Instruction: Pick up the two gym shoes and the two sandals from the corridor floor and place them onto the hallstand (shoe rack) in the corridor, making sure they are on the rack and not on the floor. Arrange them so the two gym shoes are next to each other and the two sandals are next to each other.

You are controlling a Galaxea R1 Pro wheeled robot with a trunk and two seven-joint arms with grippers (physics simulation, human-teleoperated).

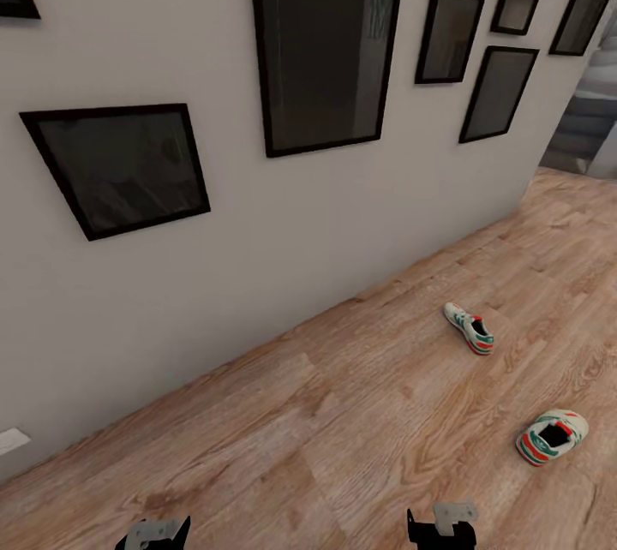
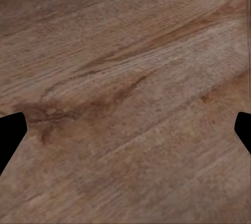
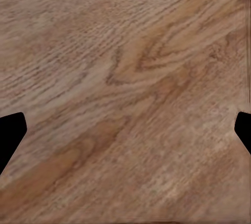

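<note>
Two cream-white gym shoes with green stripes lie apart on the corridor floor (image 1: pixel 343 413) at the right of the head view. One gym shoe (image 1: pixel 469 328) is farther off, its red heel toward me. The other gym shoe (image 1: pixel 553 437) lies nearer, at the right edge, its opening facing me. Both arms sit low at the bottom edge of the head view, well short of the shoes. My left gripper (image 2: pixel 125 130) and right gripper (image 3: pixel 125 130) are open over bare wood planks, nothing between their fingers. The sandals and the hallstand are out of view.
A pale wall (image 1: pixel 257 216) with several dark framed pictures (image 1: pixel 326 36) runs along the left and back. A doorway opening (image 1: pixel 591 122) shows at the far right. A white outlet plate (image 1: pixel 12 440) sits low on the wall at left.
</note>
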